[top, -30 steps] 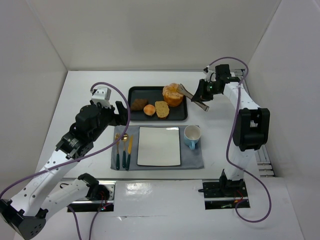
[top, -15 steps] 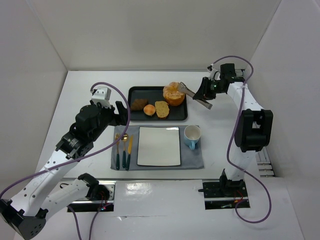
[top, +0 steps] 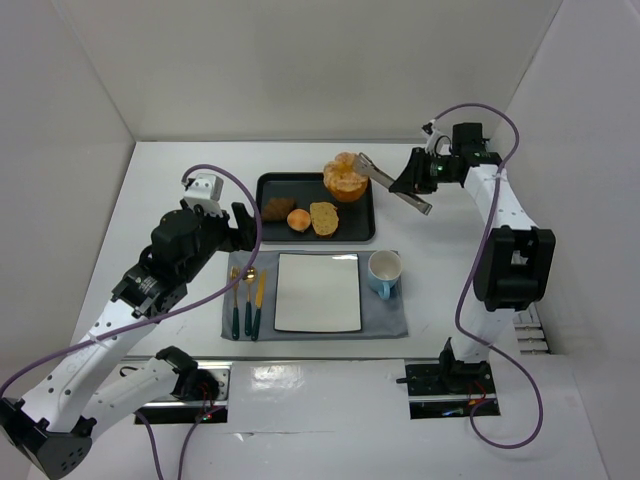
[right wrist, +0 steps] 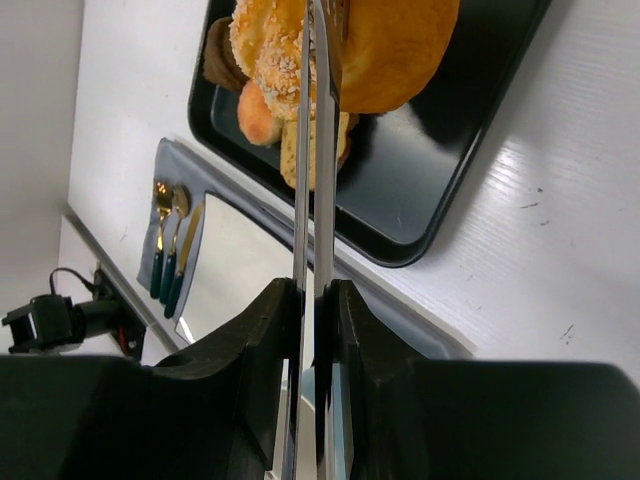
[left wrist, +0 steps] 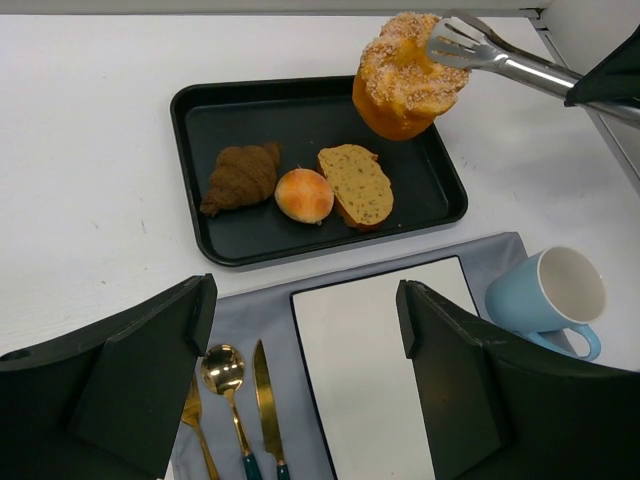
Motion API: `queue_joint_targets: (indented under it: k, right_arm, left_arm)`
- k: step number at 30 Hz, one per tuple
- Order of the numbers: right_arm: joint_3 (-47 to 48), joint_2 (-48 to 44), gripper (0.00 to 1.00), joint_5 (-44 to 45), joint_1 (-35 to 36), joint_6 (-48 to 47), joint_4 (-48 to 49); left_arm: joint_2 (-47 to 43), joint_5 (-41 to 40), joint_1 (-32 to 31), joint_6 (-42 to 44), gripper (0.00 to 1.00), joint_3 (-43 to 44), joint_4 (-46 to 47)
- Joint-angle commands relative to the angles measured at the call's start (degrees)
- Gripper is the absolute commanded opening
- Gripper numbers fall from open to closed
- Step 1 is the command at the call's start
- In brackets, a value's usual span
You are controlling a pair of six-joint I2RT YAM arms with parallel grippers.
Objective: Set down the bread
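Note:
The bread, a round golden-orange loaf with a pale cracked top, hangs lifted over the far right corner of the black tray, pinched in metal tongs. My right gripper is shut on the tong handles to the right of the tray. The right wrist view shows the fingers squeezing the tongs with the bread at their tips. The bread and tongs also show in the left wrist view. My left gripper is open and empty, left of the tray, above the cutlery.
In the tray lie a dark croissant, a small orange bun and a tan bread slice. A grey placemat holds a white rectangular plate, a blue cup and gold cutlery.
My right gripper has risen, lifting the bread in the tongs off the tray. The left arm has not moved.

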Motion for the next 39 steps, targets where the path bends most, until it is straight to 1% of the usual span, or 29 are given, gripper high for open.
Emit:
queue_joint_targets:
  k: [1, 4, 7, 11, 12, 14, 16, 18, 22, 30, 39]
  right_arm:
    - [2.17, -4.92, 0.00, -7.05, -0.40, -2.97, -0.59]
    - [2.17, -6.23, 0.00, -10.57, -0.40, -6.05, -1.74]
    - [1.64, -6.77, 0.00, -14.17, -0.40, -10.08, -4.99]
    - [1.64, -6.77, 0.00, -18.30, -0.40, -15.80, -11.30]
    - [2.16, -6.24, 0.00, -19.61, -0.40, -18.68, -12.72]
    - [2.69, -5.54, 0.00, -19.63, 0.73, -21.68, -17.01]
    - [2.69, -4.84, 0.00, -19.63, 1.88, -26.87, -20.10]
    - [3.22, -3.96, 0.00, -18.76, 4.25, -29.86, -24.04]
    - [3.22, -2.81, 0.00, -17.61, 7.86, -35.66, -27.06]
    - [2.69, -3.95, 0.00, -14.45, 13.83, -38.30, -29.16]
    - [1.11, -5.01, 0.00, -9.26, 15.69, -40.51, -32.59]
  left_arm:
    - [-0.13, -0.67, -0.17, 1.52, 0.91, 0.86, 3.01]
    - [-0.13, -1.19, -0.17, 1.52, 0.91, 0.86, 3.01]
    - [-0.13, -1.19, -0.17, 1.52, 0.91, 0.86, 3.01]
    - [0.39, -2.33, -0.17, 1.52, 0.91, 0.86, 3.01]
    - [0.39, -2.34, -0.17, 1.52, 0.91, 0.86, 3.01]
    - [0.39, -2.34, -0.17, 2.05, 0.91, 0.86, 3.01]
    - [0.39, -2.34, -0.17, 2.05, 0.91, 0.86, 3.01]
    - [0.39, -2.86, -0.17, 2.05, 0.91, 0.33, 3.01]
    - [0.92, -2.86, -0.17, 2.05, 0.91, 0.33, 3.01]
    - [0.92, -3.39, -0.17, 2.05, 0.91, 0.33, 3.01]
    - [0.39, -3.39, -0.17, 2.05, 0.91, 0.33, 3.01]
